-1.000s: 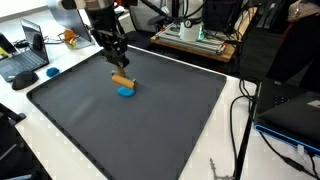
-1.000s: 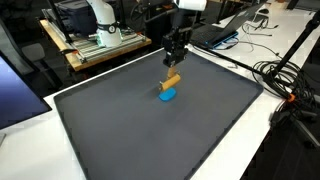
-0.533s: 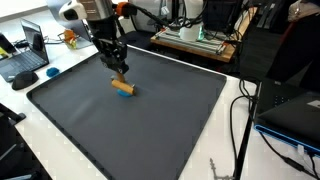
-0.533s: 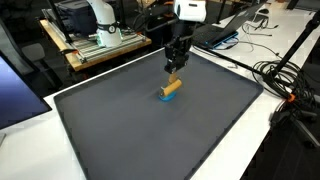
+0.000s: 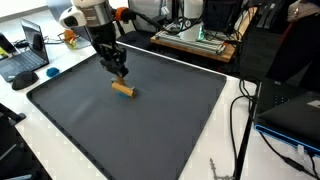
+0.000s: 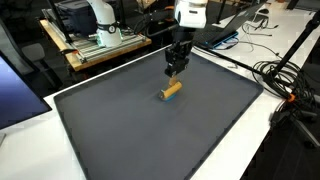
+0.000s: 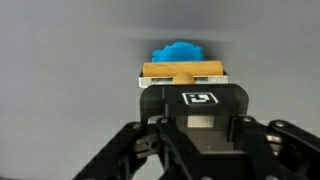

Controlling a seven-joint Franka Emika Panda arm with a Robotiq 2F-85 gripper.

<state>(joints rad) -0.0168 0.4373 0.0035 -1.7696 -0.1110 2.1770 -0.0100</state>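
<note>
Wooden roller [image 7: 182, 70] | long axis level, across pincer [image 5: 119, 74] | pincer clamped on it

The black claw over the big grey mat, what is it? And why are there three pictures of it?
That claw is a gripper. It is the hand at the end of a robot arm. Two pictures come from cameras standing outside the robot, looking at the table from different places. The third comes from a camera on the robot's wrist, so you look down along the gripper itself. The surface is a dark grey mat. The gripper is closed on a small wooden roller and holds it low over the mat. In the wrist view a little blue thing peeks out just past the roller. I can just make it out from outside too. Beside the mat are a laptop and some cables.
</note>
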